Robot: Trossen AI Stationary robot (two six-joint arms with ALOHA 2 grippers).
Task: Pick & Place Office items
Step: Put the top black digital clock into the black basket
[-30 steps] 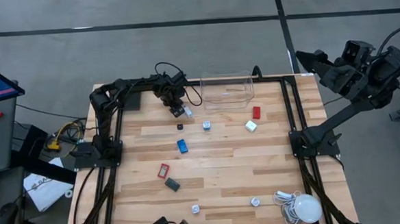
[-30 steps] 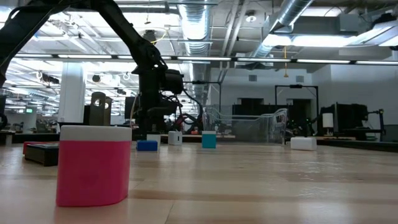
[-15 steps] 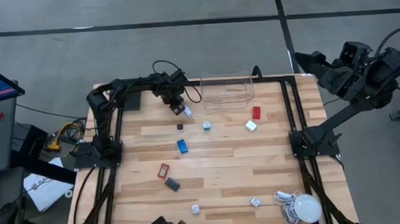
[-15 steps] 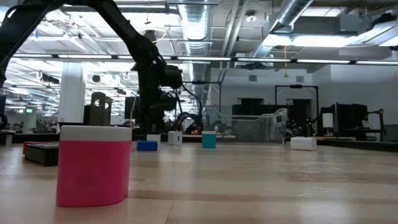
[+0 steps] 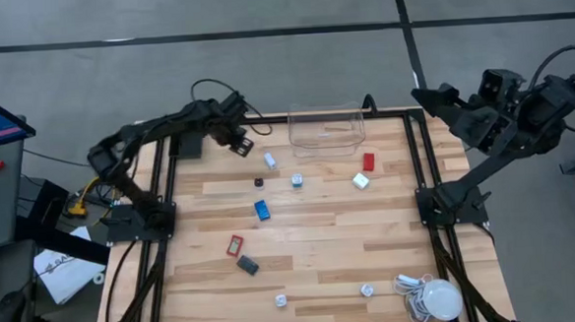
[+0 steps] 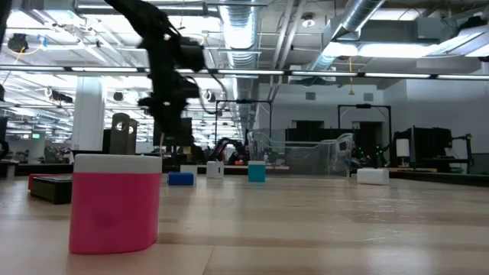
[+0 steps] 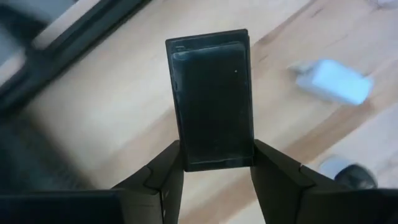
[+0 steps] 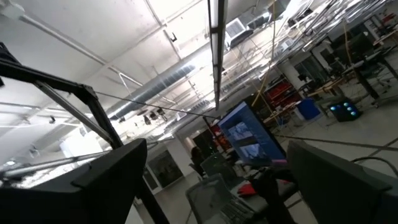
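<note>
My left gripper [image 5: 241, 144] hangs above the table's far left part, shut on a black rectangular block [image 7: 211, 93], one of the office items. A white block [image 5: 270, 160] lies on the wood just beside it, also seen as the white block [image 7: 333, 81] in the left wrist view. Other small items lie scattered: a blue one [image 5: 261, 210], red ones [image 5: 368, 161] [image 5: 235, 246], a black one [image 5: 248, 266]. My right gripper [image 8: 217, 180] is raised beyond the table's far right corner, open and holding nothing. My left gripper pinches the black block between its two fingers [image 7: 165, 180], which sit on its two long sides at one end [image 7: 214, 158]. The fingers come from above, pointing steeply down. The block is lifted clear of the table, its other end reaching out past the fingertips.
A clear container [image 5: 325, 129] stands at the far edge, right of my left gripper. A white round bulb with coiled cable [image 5: 438, 299] lies at the near right corner. A pink-and-white block [image 6: 114, 202] stands close to the low camera.
My left gripper has risen from beside the white block and gone toward the table's far left corner, rolling its wrist. The black block has come up with it, clear of the wood. The white block has stayed where it was.
</note>
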